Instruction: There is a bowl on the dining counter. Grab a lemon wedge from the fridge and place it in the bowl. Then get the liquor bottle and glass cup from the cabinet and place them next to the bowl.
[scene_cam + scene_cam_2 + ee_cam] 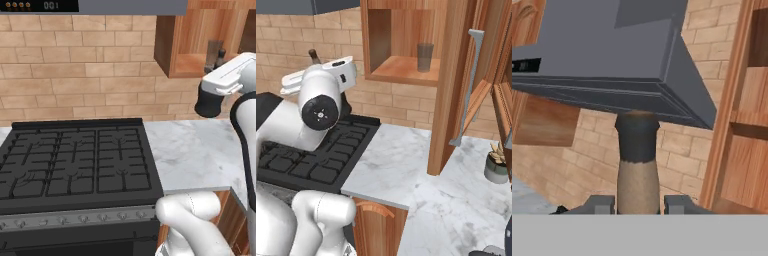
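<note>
The end effector (639,204) is grasping the liquor bottle (637,160) around its upper body, its fingers (602,204) pressing either side, out in front of the brick wall beside the cabinet (406,70). With the neck sticking up above the fingers, the bottle is at risk of swinging or slipping during travel, or of knocking the range hood (612,55) close above. Inside the cabinet, the glass cup (425,57) is standing upright and alone on the shelf.
</note>
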Tool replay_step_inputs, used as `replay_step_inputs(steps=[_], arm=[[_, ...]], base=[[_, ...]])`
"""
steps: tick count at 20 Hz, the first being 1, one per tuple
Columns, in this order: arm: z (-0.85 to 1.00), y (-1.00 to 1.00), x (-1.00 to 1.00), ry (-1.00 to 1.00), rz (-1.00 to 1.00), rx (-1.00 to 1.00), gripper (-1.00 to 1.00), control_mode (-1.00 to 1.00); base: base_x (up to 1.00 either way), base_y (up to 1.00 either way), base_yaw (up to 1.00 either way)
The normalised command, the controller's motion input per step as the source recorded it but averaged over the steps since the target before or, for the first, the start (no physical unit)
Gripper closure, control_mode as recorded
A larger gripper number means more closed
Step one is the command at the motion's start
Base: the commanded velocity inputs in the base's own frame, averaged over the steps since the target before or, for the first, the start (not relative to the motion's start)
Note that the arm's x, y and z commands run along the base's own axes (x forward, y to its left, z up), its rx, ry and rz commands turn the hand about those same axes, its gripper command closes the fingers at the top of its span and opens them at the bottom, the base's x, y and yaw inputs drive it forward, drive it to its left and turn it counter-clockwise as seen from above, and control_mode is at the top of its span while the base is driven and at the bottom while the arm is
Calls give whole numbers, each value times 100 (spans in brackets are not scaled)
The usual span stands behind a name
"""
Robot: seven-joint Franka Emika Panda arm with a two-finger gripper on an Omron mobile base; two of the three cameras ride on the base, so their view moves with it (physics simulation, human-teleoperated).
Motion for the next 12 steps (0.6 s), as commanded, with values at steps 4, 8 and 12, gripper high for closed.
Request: replay_step_inputs(steps=[4,8,12], arm=[[-44,26,-78,15,0,2,100,-100],[-26,25,-76,10,1,1,100,-100],[-14,20,-10,12,4,0,100,-100]], base=[[0,0,0],[0,0,0],[0,0,0]])
